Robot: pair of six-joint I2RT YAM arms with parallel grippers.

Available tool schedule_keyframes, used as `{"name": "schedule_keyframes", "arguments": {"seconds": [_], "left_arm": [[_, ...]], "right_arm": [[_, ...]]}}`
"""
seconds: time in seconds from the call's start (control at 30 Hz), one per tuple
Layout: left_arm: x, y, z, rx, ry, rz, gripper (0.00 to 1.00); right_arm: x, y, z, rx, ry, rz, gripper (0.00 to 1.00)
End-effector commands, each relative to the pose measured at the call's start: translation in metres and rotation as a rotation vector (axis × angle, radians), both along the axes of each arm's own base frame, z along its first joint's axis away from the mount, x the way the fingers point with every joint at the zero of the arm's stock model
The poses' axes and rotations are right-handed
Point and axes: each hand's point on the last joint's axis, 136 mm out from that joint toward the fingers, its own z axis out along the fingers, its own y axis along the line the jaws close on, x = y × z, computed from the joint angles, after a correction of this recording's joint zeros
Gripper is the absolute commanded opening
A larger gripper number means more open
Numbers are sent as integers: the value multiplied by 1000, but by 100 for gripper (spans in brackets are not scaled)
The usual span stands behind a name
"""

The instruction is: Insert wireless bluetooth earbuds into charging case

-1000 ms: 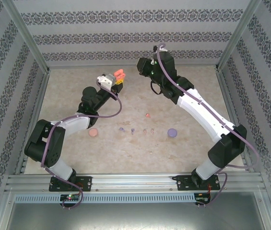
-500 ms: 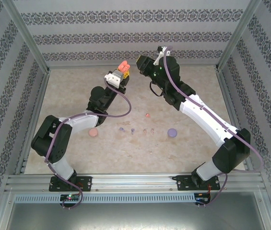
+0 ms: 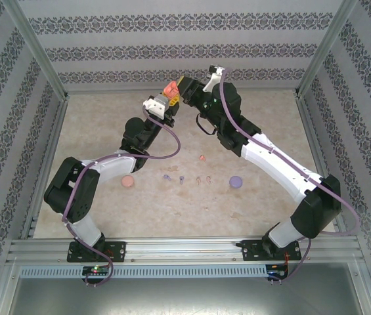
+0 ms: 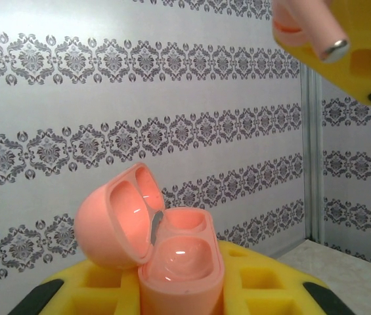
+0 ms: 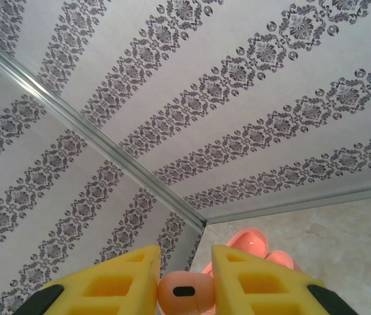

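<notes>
The salmon earbud (image 5: pixel 185 293) is pinched between the right fingers (image 5: pixel 127 282), which are clamped on its sides with its dark-slotted face toward the wrist camera. In the left wrist view it hangs at about 1 o'clock from the open case (image 4: pixel 180 266), metal stem tip pointing down, near the case but not touching it. The case stands upright, clamped between the left fingers (image 4: pixel 264 279), with its lid (image 4: pixel 113 223) flipped back toward 10 o'clock. Both are held aloft at 12 o'clock of the worktop (image 3: pixel 93 128), close to the back wall (likely so one arm steadies the case while the other lines the bud up over a socket).

At about 6 o'clock from the raised pair lie the loose buds (image 3: pixel 181 178). A shut pink case (image 3: pixel 127 182) sits at their 9 o'clock and a purple case (image 3: pixel 236 182) at their 3 o'clock.

The bud's head is cut off in the left wrist view. In the right wrist view the case is mostly hidden behind a finger. Its sockets are glossy, and I cannot tell whether either is filled.
</notes>
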Motion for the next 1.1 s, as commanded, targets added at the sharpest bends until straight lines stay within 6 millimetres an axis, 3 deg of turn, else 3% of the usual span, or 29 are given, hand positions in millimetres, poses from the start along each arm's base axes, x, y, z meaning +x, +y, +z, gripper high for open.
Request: {"name": "schedule_keyframes", "arguments": {"seconds": [0.0, 0.4, 1.07], "left_arm": [[-16, -9, 34, -65, -80, -77, 0], [-29, -23, 37, -32, -98, -164, 0], [-42, -27, 54, -11, -135, -184, 0]], "right_arm": [[-7, 5, 13, 31, -61, 18, 27], [-12, 10, 5, 25, -85, 38, 27], [-9, 13, -15, 14, -57, 36, 26]]}}
